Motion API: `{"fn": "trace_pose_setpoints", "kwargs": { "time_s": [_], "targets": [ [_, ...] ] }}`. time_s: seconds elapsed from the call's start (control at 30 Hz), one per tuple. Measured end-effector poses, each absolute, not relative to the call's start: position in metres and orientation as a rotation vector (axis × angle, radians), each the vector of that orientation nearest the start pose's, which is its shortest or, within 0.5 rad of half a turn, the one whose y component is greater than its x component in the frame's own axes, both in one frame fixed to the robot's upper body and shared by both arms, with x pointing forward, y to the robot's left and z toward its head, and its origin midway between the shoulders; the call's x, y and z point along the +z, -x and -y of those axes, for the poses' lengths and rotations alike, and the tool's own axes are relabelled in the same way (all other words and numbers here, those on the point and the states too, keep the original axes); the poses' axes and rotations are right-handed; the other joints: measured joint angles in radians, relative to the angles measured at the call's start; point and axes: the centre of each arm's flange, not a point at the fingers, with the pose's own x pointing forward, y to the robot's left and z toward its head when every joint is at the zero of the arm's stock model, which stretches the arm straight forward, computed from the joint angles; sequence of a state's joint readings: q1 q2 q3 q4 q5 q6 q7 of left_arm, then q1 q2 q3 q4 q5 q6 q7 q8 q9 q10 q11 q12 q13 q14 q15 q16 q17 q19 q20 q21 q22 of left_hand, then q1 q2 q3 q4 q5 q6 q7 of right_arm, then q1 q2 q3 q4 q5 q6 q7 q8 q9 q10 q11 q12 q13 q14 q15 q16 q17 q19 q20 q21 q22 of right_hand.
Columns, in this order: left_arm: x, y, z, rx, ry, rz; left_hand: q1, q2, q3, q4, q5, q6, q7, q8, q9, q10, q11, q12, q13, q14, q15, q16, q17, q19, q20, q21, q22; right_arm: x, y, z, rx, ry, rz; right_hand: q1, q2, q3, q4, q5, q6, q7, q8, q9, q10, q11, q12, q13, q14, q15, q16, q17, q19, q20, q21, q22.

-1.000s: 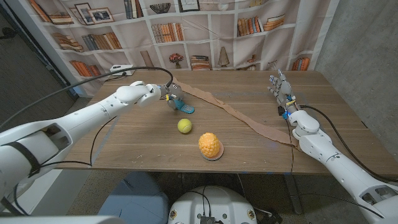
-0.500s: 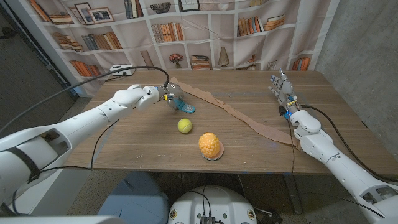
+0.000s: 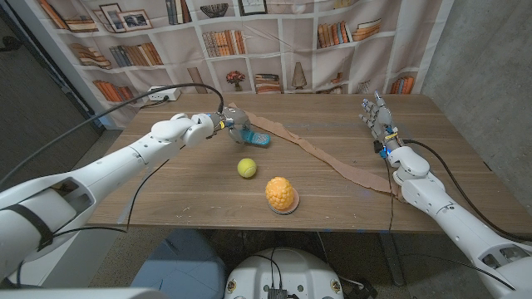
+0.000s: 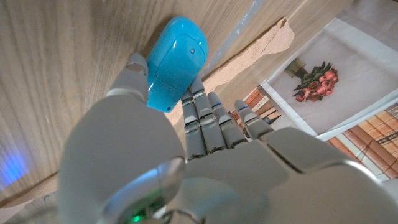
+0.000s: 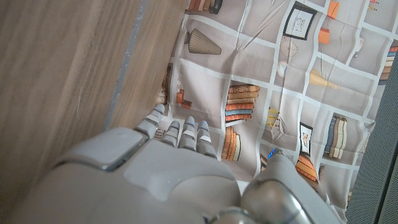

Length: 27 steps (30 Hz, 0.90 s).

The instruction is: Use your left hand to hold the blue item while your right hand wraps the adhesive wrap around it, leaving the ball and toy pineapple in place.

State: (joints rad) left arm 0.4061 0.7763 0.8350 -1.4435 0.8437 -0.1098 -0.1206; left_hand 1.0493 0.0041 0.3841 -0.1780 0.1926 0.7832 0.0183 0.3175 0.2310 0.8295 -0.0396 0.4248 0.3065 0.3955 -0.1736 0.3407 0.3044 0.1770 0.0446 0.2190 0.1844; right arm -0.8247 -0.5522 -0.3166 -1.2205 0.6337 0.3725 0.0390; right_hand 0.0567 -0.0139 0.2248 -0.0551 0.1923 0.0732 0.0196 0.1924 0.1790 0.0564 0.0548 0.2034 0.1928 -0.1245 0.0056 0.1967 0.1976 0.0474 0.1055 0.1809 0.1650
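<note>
So the left robot hand [image 3: 218, 124] is out over the far-left part of the wooden bench [image 3: 166, 195], and it's got the blue item [image 3: 256, 138] pinched between thumb and fingers. In the left wrist view you can see it pretty clearly: the blue item [image 4: 176, 61] is a smooth, rounded plastic thing, with the thumb on one side and the fingers [image 4: 202, 118] laid along the other. From the head view I can't really tell if the blue item is lifted off the bench or resting on it. The adhesive wrap [image 3: 332, 162] is a long tan strip lying loose across the bench, running from right next to the blue item diagonally toward the near-right edge, and its ragged far end [image 4: 261, 46] shows just beside the blue item in the left wrist view. The right robot hand [image 3: 376, 118] is well apart from all that, over on the right side, fingers pointing up and spread a bit, holding nothing, not touching the wrap. The yellow-green ball [image 3: 246, 168] sits near the middle of the bench, and the toy pineapple [image 3: 281, 195] is just beside it toward the near edge, standing on a little round base.
</note>
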Motion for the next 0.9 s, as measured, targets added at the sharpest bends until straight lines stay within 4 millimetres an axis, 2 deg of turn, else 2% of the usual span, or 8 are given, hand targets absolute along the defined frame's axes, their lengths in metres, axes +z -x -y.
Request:
{"fn": "trace_pose_setpoints", "kwargs": {
  "time_s": [0.53, 0.67, 0.9],
  "targets": [
    [0.075, -0.646, -0.214, -0.042, -1.764, 0.72, 0.011, -0.011, -0.006, 0.0, 0.004, 0.014, 0.003, 0.01, 0.0, 0.003, -0.003, 0.023, 0.0, 0.011, 0.008, 0.008, 0.014, 0.022, 0.004, 0.003, 0.0, -0.013, -0.649, 0.349, 0.107, 0.0, 0.665, 0.0, 0.0, 0.0, 0.0, 0.0, 0.0, 0.0, 0.0, 0.0, 0.0, 0.0, 0.0, 0.0, 0.0, 0.0, 0.0, 0.0, 0.0, 0.0, 0.0, 0.0],
    [0.082, -0.641, -0.217, 0.022, -1.673, 0.771, 0.017, -0.017, -0.005, 0.0, 0.005, 0.026, 0.006, 0.015, 0.0, 0.016, -0.001, 0.023, 0.0, 0.027, 0.005, 0.008, 0.019, 0.029, -0.004, 0.009, 0.0, -0.012, -0.649, 0.35, 0.105, -0.002, 0.669, 0.0, 0.0, 0.0, 0.0, 0.0, 0.0, 0.0, 0.0, 0.0, 0.0, 0.0, 0.0, 0.0, 0.0, 0.0, 0.0, 0.0, 0.0, 0.0, 0.0, 0.0],
    [0.083, -0.639, -0.219, 0.069, -1.59, 0.802, 0.02, -0.02, -0.005, 0.0, 0.004, 0.03, 0.005, 0.015, 0.0, 0.02, 0.002, 0.023, 0.0, 0.029, 0.004, 0.008, 0.018, 0.034, 0.002, 0.009, 0.0, -0.011, -0.648, 0.35, 0.103, -0.003, 0.673, 0.0, 0.0, 0.0, 0.0, 0.0, 0.0, 0.0, 0.0, 0.0, 0.0, 0.0, 0.0, 0.0, 0.0, 0.0, 0.0, 0.0, 0.0, 0.0, 0.0, 0.0]
  ]
}}
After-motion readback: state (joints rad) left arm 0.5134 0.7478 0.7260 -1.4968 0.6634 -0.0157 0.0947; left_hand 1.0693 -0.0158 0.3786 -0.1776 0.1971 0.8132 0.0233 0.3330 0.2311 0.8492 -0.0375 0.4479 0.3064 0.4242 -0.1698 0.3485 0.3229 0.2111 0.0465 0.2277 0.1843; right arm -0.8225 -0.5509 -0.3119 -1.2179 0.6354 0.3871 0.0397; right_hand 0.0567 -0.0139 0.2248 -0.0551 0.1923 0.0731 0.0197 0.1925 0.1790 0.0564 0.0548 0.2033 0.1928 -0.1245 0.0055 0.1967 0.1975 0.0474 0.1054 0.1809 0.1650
